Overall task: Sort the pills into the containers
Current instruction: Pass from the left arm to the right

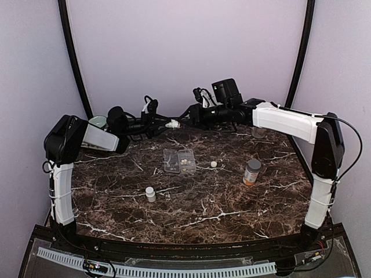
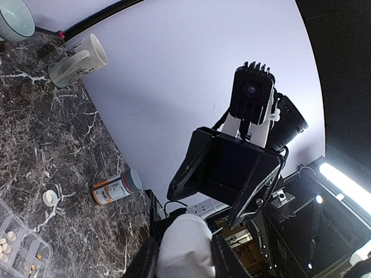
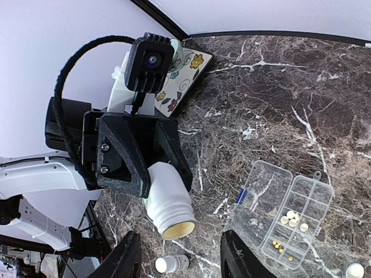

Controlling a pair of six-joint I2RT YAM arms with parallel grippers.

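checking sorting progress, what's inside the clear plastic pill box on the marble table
One compartment of the clear plastic pill box holds a cluster of cream-white round tablets; another holds a few tiny yellow pills. The rest look empty. Its open lid covers nothing.

Orange bottle label (image 2: 106, 190): too blurred to read
Cup print (image 2: 79, 63): illegible
Readable text anywhere: none
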